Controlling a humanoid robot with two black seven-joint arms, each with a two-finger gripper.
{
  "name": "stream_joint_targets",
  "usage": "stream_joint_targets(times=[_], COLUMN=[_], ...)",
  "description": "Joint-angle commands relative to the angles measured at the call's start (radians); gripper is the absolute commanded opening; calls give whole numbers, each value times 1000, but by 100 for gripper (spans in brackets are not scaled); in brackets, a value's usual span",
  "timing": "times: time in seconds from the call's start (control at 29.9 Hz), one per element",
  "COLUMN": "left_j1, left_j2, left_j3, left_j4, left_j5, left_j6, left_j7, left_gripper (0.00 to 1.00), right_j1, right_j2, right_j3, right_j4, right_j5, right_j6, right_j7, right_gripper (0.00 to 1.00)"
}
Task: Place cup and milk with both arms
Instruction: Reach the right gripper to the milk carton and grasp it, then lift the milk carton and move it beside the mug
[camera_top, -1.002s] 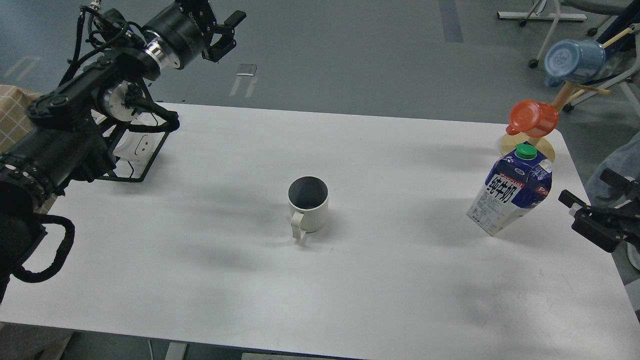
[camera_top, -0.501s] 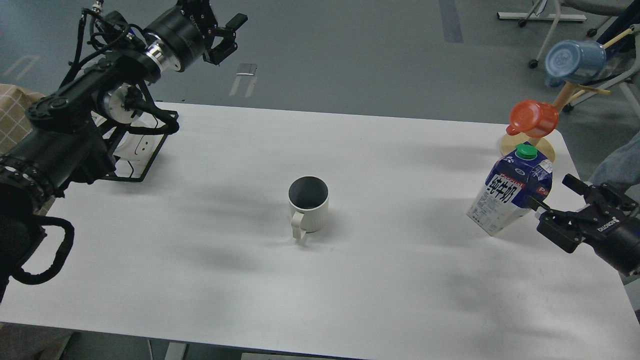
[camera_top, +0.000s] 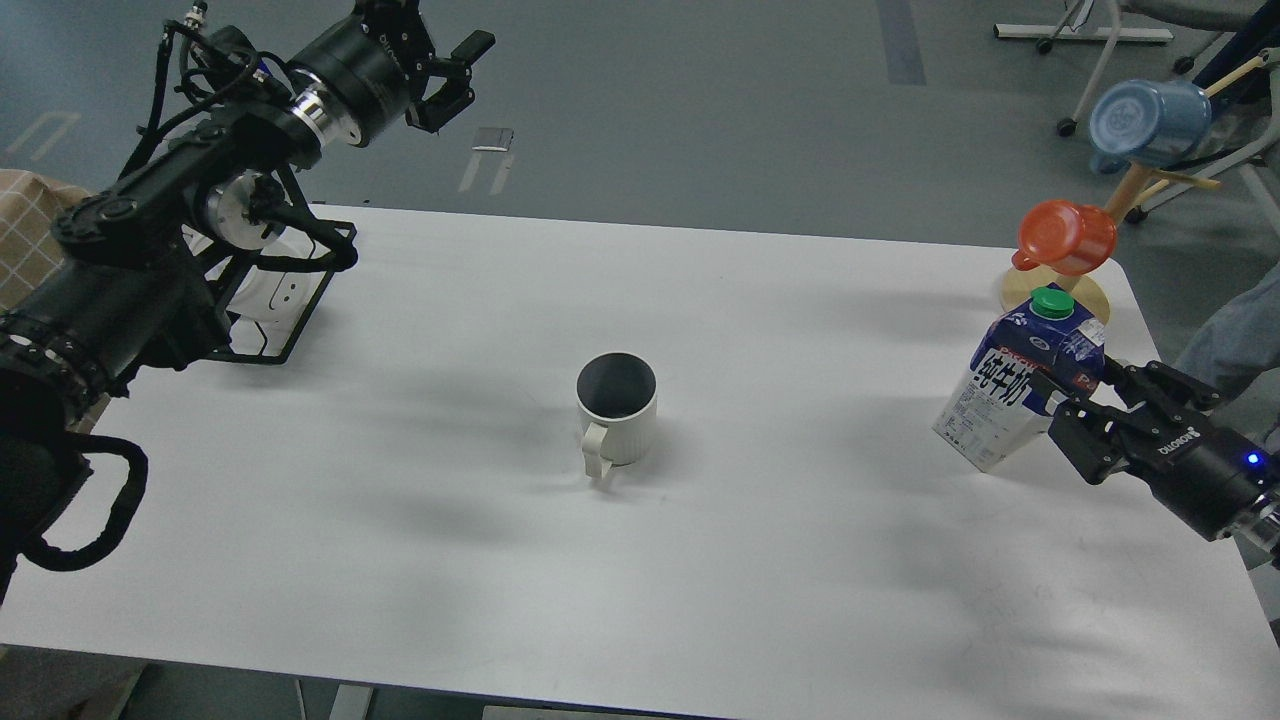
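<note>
— How many cups are there?

— Three. One cream ribbed mug (camera_top: 617, 410) stands upright near the middle of the white desk (camera_top: 780, 560), handle toward the near edge. An orange cup (camera_top: 1066, 237) and a light blue cup (camera_top: 1148, 122) hang on a wooden rack (camera_top: 1125, 205) at the far right corner.

— And the milk?

— One milk carton (camera_top: 1020, 390), green cap up, near the right edge, just in front of the rack.

— The grippers?

— The right gripper (camera_top: 1082, 392) is right beside the carton; I cannot tell whether it touches. The left gripper (camera_top: 452, 75) is released, raised beyond the far left corner, above a black wire frame (camera_top: 285, 310).
</note>
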Motion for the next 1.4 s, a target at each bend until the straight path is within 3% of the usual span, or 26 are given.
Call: stream_joint_targets(times=[0.0, 0.03, 0.13, 0.63, 0.97, 1.37], left_j1=[0, 0, 0, 0, 2, 2], left_j2=[1, 1, 1, -1, 0, 7], left_j3=[1, 1, 1, -1, -2, -1], left_j4=[0, -2, -2, -3, -3, -2], left_j5=[0, 0, 0, 2, 0, 0], left_j6=[0, 0, 0, -5, -5, -5], left_j7=[0, 0, 0, 2, 0, 0], left_gripper=[97, 97, 97, 97, 97, 97], right_j1=[-1, -1, 2, 47, 114, 147], right_j2=[3, 3, 3, -25, 165, 313], right_j3=[0, 0, 1, 46, 34, 11], right_j4=[-4, -4, 4, 151, 139, 75], right_j5=[0, 0, 1, -28, -259, -260], right_j6=[0, 0, 0, 0, 0, 0], right_j7=[0, 0, 0, 0, 0, 0], right_gripper=[13, 5, 0, 0, 0, 0])
